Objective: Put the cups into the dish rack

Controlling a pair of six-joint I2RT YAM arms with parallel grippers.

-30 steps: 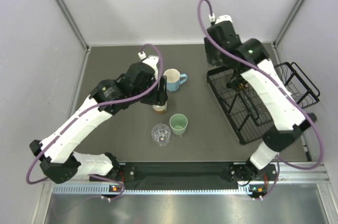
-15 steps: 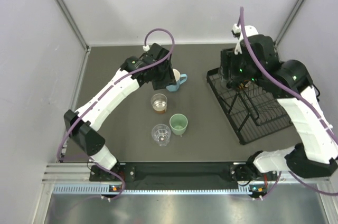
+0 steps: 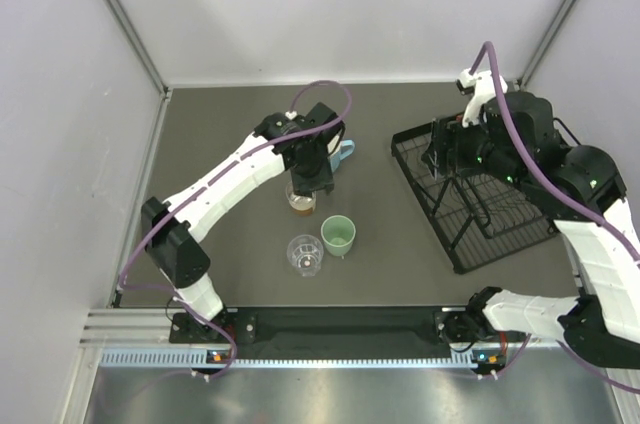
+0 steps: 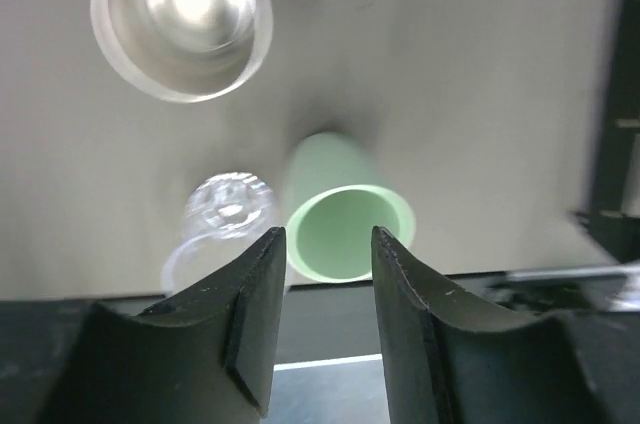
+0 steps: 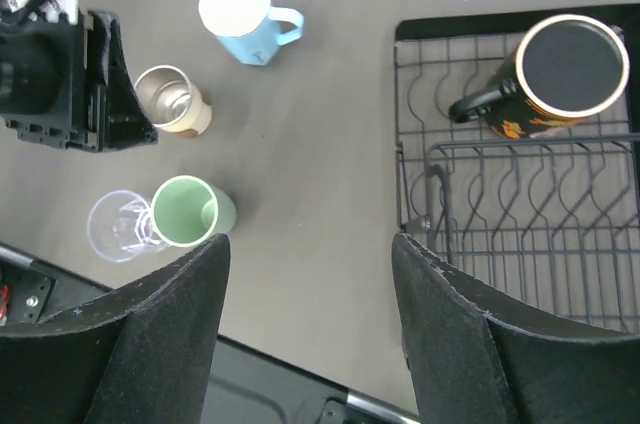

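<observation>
Left pincer (image 4: 327,236) back by amber glass (image 3: 301,201), jaws narrowing, apart, empty. Right pincer (image 5: 310,241) lifted off, spread, empty; dark mug (image 5: 560,69) left in dish rack (image 5: 450,26). Next cup due.

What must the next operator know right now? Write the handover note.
Left end effector: narrowly open, empty, near the clear amber-tinted glass.
Right end effector: wide open, empty, above the table by the large black wire dish rack.
Done: the dark handled mug stands upright in the rack.
Left: amber glass, light blue handled mug, mint green tumbler and clear ribbed cup, all upright on the grey table.
</observation>
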